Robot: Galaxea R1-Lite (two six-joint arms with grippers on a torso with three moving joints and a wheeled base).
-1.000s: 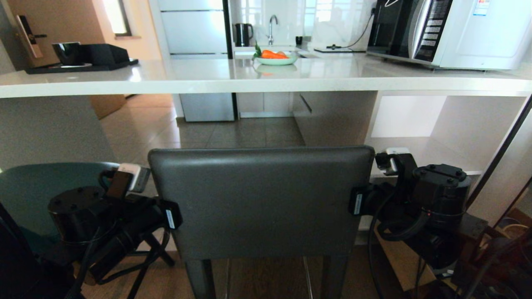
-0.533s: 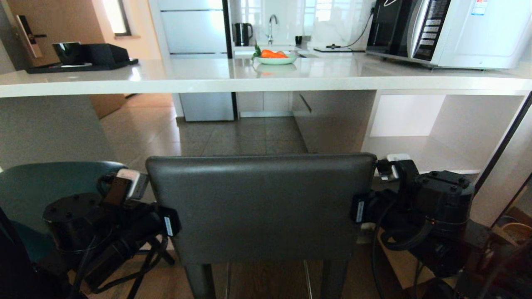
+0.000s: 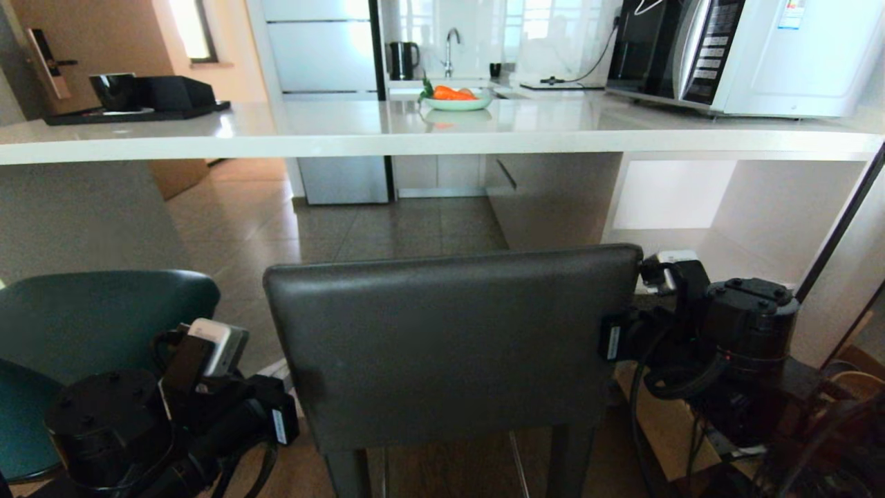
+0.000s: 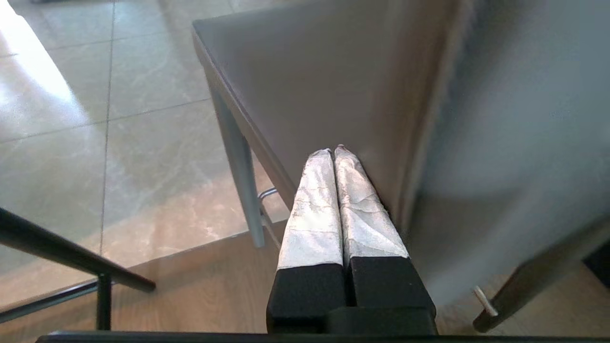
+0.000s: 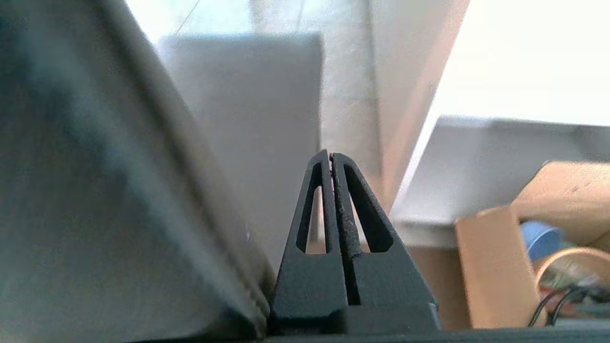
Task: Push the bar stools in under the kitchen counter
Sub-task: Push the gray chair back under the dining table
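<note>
The dark grey stool point(image 3: 449, 346) stands at 6 o'clock from the kitchen counter point(image 3: 415, 142), its backrest below the slab edge. The teal stool point(image 3: 90, 318) sits at its 9 o'clock. The left gripper point(image 4: 333, 150) has its 2 fingers pressed together, empty, beside the grey backrest's left edge. The right gripper point(image 5: 331, 155) is likewise closed, empty, by the right edge.

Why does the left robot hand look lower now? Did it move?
Yes. The left gripper has moved back toward the head camera, at about the same height; it sat beside the left edge farther forward before.
</note>
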